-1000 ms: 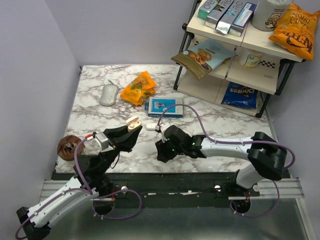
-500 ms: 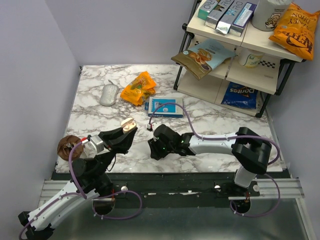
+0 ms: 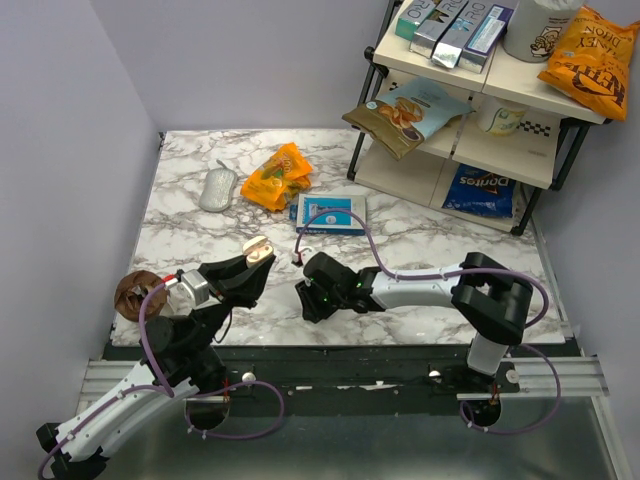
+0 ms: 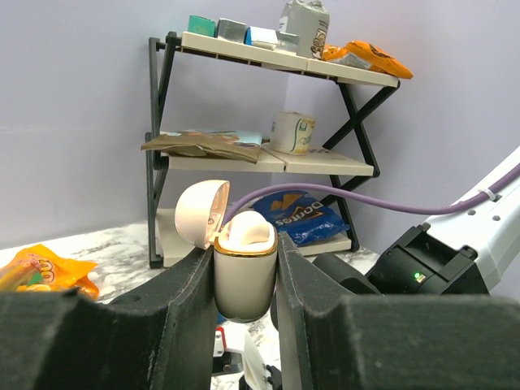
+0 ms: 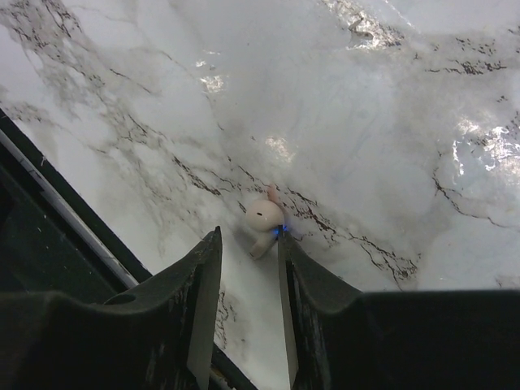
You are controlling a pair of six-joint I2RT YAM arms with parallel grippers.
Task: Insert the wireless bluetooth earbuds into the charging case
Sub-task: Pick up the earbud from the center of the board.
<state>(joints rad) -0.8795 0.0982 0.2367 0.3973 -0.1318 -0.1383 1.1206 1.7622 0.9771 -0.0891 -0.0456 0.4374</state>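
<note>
My left gripper (image 4: 245, 250) is shut on the charging case (image 4: 244, 284), a small cream-white case with a gold rim. It holds the case upright above the table, lid (image 4: 200, 213) flipped open to the left. A cream rounded piece (image 4: 246, 229) sits in the case's top. In the top view the case (image 3: 258, 250) is at the left gripper's tip. My right gripper (image 5: 249, 237) is open and low over the marble. One earbud (image 5: 263, 217) lies on the table just past its fingertips, against the right finger. In the top view the right gripper (image 3: 310, 296) is near the table's front edge.
A grey-white mouse (image 3: 217, 188), an orange snack bag (image 3: 277, 175) and a blue-and-white box (image 3: 331, 213) lie at the back. A brown lump (image 3: 133, 291) sits at the left edge. A shelf rack (image 3: 480, 110) stands back right. The table's dark front edge (image 5: 57, 211) is close to the right gripper.
My right gripper has moved slightly left and down over the earbud. My left gripper has drawn slightly left with the case still in it.
</note>
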